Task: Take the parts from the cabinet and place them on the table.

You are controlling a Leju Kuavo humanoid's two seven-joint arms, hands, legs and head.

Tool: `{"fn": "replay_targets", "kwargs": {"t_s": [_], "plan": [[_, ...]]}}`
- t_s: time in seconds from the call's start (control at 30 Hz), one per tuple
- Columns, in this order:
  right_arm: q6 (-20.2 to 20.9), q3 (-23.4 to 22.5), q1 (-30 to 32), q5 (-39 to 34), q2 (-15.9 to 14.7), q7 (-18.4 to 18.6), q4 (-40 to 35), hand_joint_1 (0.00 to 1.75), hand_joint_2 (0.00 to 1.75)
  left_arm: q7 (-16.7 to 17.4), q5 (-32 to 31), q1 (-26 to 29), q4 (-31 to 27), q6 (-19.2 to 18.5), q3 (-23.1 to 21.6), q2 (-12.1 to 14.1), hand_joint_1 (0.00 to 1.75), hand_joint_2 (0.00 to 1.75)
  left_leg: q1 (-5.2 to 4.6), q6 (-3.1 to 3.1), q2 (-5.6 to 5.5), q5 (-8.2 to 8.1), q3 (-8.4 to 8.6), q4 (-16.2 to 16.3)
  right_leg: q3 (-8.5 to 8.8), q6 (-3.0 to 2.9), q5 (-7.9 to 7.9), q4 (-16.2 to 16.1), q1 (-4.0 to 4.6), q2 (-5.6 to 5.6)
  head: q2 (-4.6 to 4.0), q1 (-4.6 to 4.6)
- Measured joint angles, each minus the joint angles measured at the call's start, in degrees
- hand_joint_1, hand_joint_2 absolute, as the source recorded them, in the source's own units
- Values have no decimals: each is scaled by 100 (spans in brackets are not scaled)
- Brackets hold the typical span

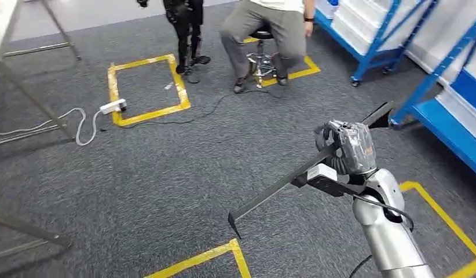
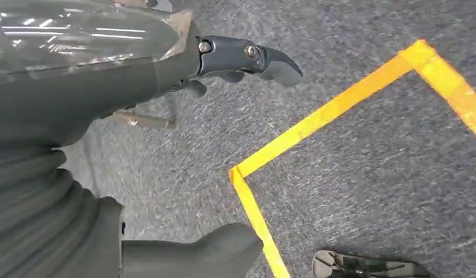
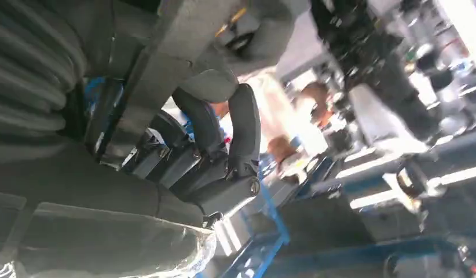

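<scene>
Right hand (image 1: 347, 152) grips long dark angle bar (image 1: 282, 184) over grey carpet (image 1: 166, 168).
Left hand (image 2: 166, 75): fingers apart, holding nothing, nr yellow floor tape (image 2: 317, 119).

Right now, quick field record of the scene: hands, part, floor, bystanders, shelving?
right hand: grips a long dark angle bar, held above the carpet
left hand: holds nothing, fingers apart, above the carpet
floor: grey carpet with yellow tape squares; white power strip and cable
people: one seated on a stool, a black humanoid robot standing beside
shelving: blue racks to the robot's right
</scene>
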Motion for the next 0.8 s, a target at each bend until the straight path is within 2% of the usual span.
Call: {"fn": "replay_targets", "kwargs": {"t_s": [0.03,0.07,0.1,0.13,0.17,0.27,0.3,0.33,0.37,0.4,0.43,0.47,0.5,0.53,0.57,0.6,0.63,0.67,0.7,0.77,0.8], "plan": [[0,2,5,2,0,7,0,175,175,0,0,9,0,0,0,0,0,175,1,-4,-87,-2,0,10,88,59,160,-261,-6,10,0,2],[0,2,2,2,0,7,0,175,175,0,-4,15,0,0,0,0,0,175,7,-13,-172,-7,1,26,266,126,378,-693,-26,45,0,7],[-4,2,1,2,-4,9,0,175,175,-2,-17,18,0,0,-2,0,0,175,15,-31,-255,-18,0,47,479,187,600,-1187,-61,170,0,4],[-4,2,3,2,-9,13,2,175,175,-2,-35,16,0,0,-7,2,0,175,24,-63,-330,-22,-28,62,610,205,697,-1543,-116,465,0,18],[-4,4,13,7,-13,18,0,175,175,-4,-57,12,0,0,-11,4,0,175,-20,-106,-420,-44,-51,103,675,120,724,-1597,-62,405,0,15],[-4,13,14,9,4,26,-4,175,175,-2,-70,70,2,0,-41,17,0,175,13,-193,-563,9,-81,51,678,9,740,-1580,-33,241,0,11],[-4,17,4,11,35,26,-9,175,175,6,-78,86,4,-2,-50,29,0,175,28,-214,-487,-18,-101,83,701,-43,770,-1622,-92,172,0,11],[-6,20,6,15,33,31,-17,175,175,17,-87,90,4,-7,-57,20,0,175,-20,-240,-91,-118,-150,223,720,-86,768,-1629,-74,113,0,-6],[-11,20,2,15,33,31,-28,175,175,22,-87,77,4,-4,-59,22,0,175,-15,-261,136,-302,-291,522,725,-154,762,-1629,-50,53,0,-28],[-11,20,3,15,31,31,-33,175,175,22,-87,57,4,-7,-61,28,0,175,2,-277,251,-519,-508,966,732,-176,749,-1629,-18,-21,0,-20],[-11,20,5,17,28,31,-31,175,175,24,-87,48,4,-7,-68,26,0,175,16,-287,298,-693,-726,1389,732,-188,741,-1628,5,-101,0,-20],[-9,24,5,17,31,31,-33,175,175,22,-89,48,4,-7,-79,22,0,175,29,-295,319,-787,-892,1711,731,-198,733,-1628,21,-171,0,-24],[-9,28,8,17,33,31,-33,175,175,33,-90,54,7,-7,-81,15,0,175,37,-292,333,-758,-943,1799,734,-205,727,-1628,31,-246,0,-20],[-9,35,6,17,33,31,-33,175,175,44,-96,60,7,-4,-81,15,0,175,37,-283,349,-602,-847,1601,740,-215,717,-1627,41,-317,0,-26],[-9,42,5,17,33,31,-33,175,175,52,-112,60,7,0,-83,17,0,175,34,-259,379,-394,-627,1194,750,-217,712,-1628,50,-387,0,-24],[-9,48,3,17,33,31,-35,175,175,55,-111,56,7,2,-83,22,0,175,22,-222,471,-194,-353,711,761,-224,701,-1628,58,-452,0,-22],[-9,52,0,17,33,31,-37,175,175,63,-114,47,7,2,-85,24,0,175,-17,-164,735,-79,-95,289,778,-208,690,-1628,71,-501,0,-28],[-9,52,1,17,33,31,-37,175,175,74,-120,26,7,2,-87,35,0,175,-83,-151,859,-134,-43,172,776,-171,661,-1619,128,-555,0,-15],[-9,55,-6,17,31,31,-37,175,175,83,-120,20,7,2,-92,31,0,175,-89,-119,754,-116,-59,158,778,-150,655,-1627,112,-606,0,-6],[-9,68,-7,17,39,31,-37,175,175,98,-127,37,7,4,-92,42,0,175,-126,-74,625,-113,-83,146,808,-111,649,-1652,91,-736,0,-15],[-9,74,-15,17,46,31,-39,175,175,101,-129,41,7,9,-92,44,0,175,-119,-28,549,-79,-28,58,866,-76,627,-1662,129,-794,0,-28]]}}
